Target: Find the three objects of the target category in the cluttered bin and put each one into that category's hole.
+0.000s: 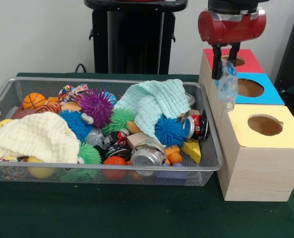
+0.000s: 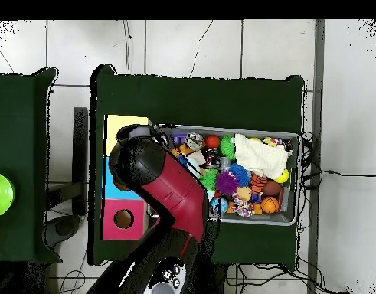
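Clear plastic bottle (image 1: 228, 84): crumpled, hanging upright from the hand, in the air above the wooden box, over the near-left edge of the blue panel and just beside the yellow one.
Hand (image 1: 222, 75): dark fingers closed on the bottle's upper part, below the red arm housing (image 1: 231, 26); in the front view it sits at about 2 o'clock from the bin's centre.
Wooden box (image 1: 256, 166): stands on the worktop just beside the bin's right end, three coloured tops in a row, each with a round hole.
Yellow panel (image 1: 262, 127): nearest the camera, at 3 o'clock from the bin.
Blue panel (image 1: 253, 88): the middle one, partly behind the bottle.
Red panel (image 1: 239, 60): farthest back, partly behind the hand.
Wire-mesh bin (image 1: 209, 166): on the green worktop (image 1: 112, 213), full of mixed things.
Mint cloth (image 1: 154, 105): draped over the pile toward 1 o'clock in the bin.
Cream cloth (image 1: 37, 136): lying at 9 o'clock.
Purple spiky ball (image 1: 96, 106): near the bin's middle, toward 11 o'clock.
Blue spiky ball (image 1: 169, 131): just below the mint cloth.
Silver can (image 1: 147, 154): on its side at 5 o'clock, against the near wall.
Red can (image 1: 196, 126): at 3 o'clock, by the right wall.
Overhead view: the arm (image 2: 171, 191) covers the box's middle; the bottle is hidden.
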Action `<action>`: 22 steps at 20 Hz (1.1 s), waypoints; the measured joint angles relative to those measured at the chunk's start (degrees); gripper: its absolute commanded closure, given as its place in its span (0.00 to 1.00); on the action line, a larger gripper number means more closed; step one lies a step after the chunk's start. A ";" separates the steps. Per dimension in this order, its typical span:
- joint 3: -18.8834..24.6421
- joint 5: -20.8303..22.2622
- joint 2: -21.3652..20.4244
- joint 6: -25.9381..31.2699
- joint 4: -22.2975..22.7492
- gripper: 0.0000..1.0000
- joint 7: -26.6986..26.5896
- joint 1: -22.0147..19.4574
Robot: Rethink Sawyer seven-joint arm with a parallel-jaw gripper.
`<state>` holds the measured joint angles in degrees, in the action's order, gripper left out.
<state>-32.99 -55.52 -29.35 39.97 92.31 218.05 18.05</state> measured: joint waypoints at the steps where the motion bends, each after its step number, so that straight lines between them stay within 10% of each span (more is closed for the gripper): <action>1: -0.02 0.18 -0.57 0.82 0.28 1.00 0.00 -0.21; 22: -0.07 7.40 -7.16 16.59 3.09 1.00 0.00 -1.62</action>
<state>-33.05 -48.12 -36.51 56.57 95.41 218.05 16.43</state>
